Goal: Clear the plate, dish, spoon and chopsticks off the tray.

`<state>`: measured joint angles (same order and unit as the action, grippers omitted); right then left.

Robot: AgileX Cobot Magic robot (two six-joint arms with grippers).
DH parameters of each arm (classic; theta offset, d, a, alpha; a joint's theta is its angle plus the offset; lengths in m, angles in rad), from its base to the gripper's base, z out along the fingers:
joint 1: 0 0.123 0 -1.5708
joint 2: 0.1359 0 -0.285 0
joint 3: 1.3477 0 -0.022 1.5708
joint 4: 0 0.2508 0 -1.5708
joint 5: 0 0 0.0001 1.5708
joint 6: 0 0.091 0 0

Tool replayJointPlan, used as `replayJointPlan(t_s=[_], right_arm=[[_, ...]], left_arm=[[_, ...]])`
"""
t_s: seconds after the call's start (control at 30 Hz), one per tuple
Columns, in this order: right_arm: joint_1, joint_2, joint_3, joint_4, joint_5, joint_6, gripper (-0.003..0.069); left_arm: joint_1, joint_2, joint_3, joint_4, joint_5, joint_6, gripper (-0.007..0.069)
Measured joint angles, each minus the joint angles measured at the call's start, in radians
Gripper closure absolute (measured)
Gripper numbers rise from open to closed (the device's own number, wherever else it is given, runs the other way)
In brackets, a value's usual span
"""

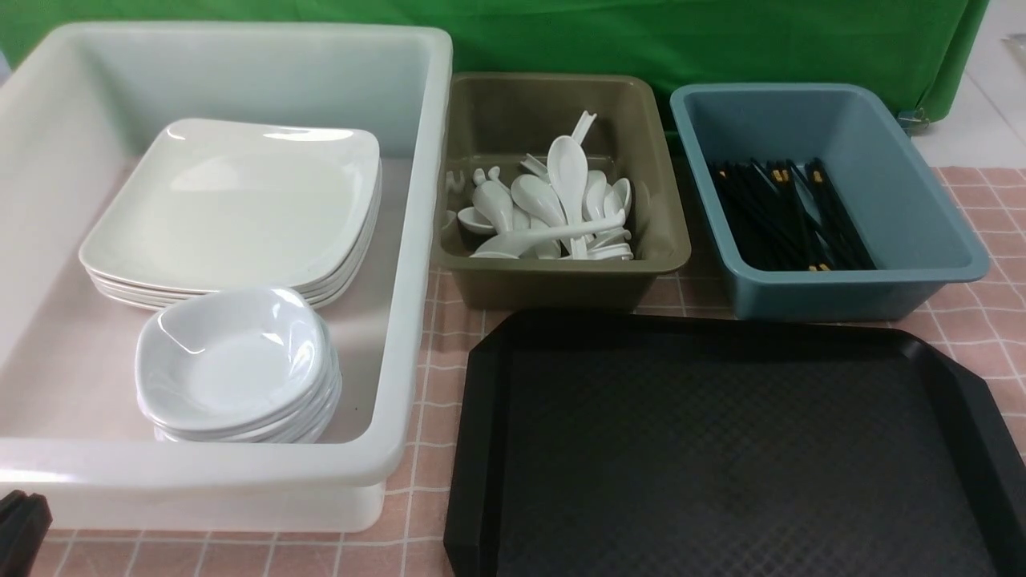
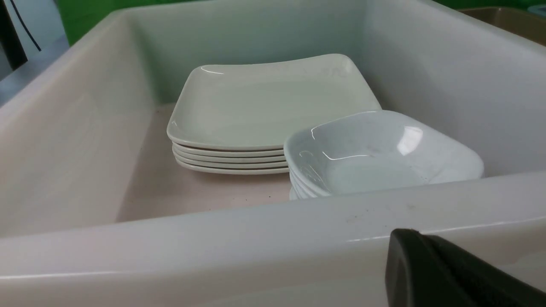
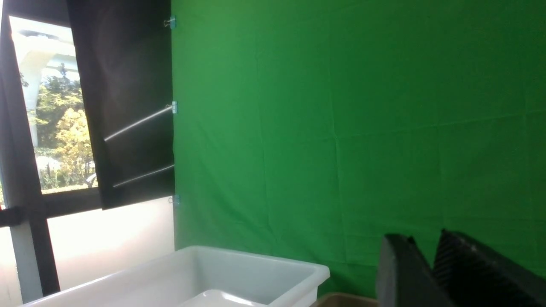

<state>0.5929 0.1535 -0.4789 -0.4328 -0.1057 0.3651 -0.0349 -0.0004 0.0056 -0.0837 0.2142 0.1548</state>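
We see the tray (image 1: 721, 449) bare on the bench (image 1: 449, 353), nothing on its textured surface, so we judge the clearing done or v. nearly. The plate (image 1: 240, 200) lies atop a stack at the far end of the white bin (image 1: 409, 320). The dish (image 1: 232, 353) tops a smaller stack just beside it, nearer the robot. The spoon (image 1: 561, 192) is among a heap of others in the olive bin (image 1: 561, 276), and we can't say which one it is. The chopsticks (image 1: 789, 212) lie w/ many more in the blue bin (image 1: 842, 292). Handling, as we judge it: plate and dish are glossy, stiff, prob. slippery and chippable, so best taken by the upturned rim, not the flat. The spoon is light w/ a thick curved handle, the obvious hold. The chopsticks are thin, light and apt to roll, so pinch the pair together mid-length. The left gripper (image 1: 20, 529) sits low at the near left corner outside the white bin, jaws closed, holding nothing. The right gripper (image 3: 426, 245) is raised toward the green backdrop (image 3: 341, 128), jaws narrowly parted and empty. Room: the bin walls are tall, so entry must come from above. The three bins sit close side by side, w/ the tray just in front of the olive and blue ones. The air over the tray is free.
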Motion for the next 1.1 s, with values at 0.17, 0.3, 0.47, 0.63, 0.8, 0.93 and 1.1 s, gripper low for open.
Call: replayJointPlan(t_s=[0.17, 0.3, 0.47, 0.63, 0.8, 0.93, 1.1], right_arm=[[0.000, 0.000, 0.000, 0.000, 0.000, 0.000, 0.0463], [0.000, 0.000, 0.000, 0.024, 0.008, -0.016, 0.0463], [0.000, 0.006, 0.000, 0.258, 0.024, -0.260, 0.0459], [0.000, 0.026, 0.000, 0.371, 0.061, -0.378, 0.0449], [-0.027, 0.020, 0.012, 0.379, 0.152, -0.387, 0.0441], [-0.233, 0.012, 0.108, 0.380, 0.204, -0.399, 0.0433], [-0.437, 0.013, 0.309, 0.380, 0.227, -0.432, 0.0421]], left_arm=[[0.000, 0.000, 0.000, 0.006, 0.000, 0.000, 0.0620], [0.000, 0.000, 0.000, 0.006, 0.000, 0.000, 0.0620], [0.000, 0.000, 0.000, 0.007, 0.000, 0.000, 0.0620], [0.000, 0.000, 0.000, 0.007, 0.000, 0.000, 0.0620], [0.000, 0.000, 0.000, 0.007, 0.000, 0.000, 0.0620], [0.000, 0.000, 0.000, 0.011, 0.000, 0.000, 0.0620], [0.000, 0.000, 0.001, 0.015, -0.001, 0.000, 0.0620]])
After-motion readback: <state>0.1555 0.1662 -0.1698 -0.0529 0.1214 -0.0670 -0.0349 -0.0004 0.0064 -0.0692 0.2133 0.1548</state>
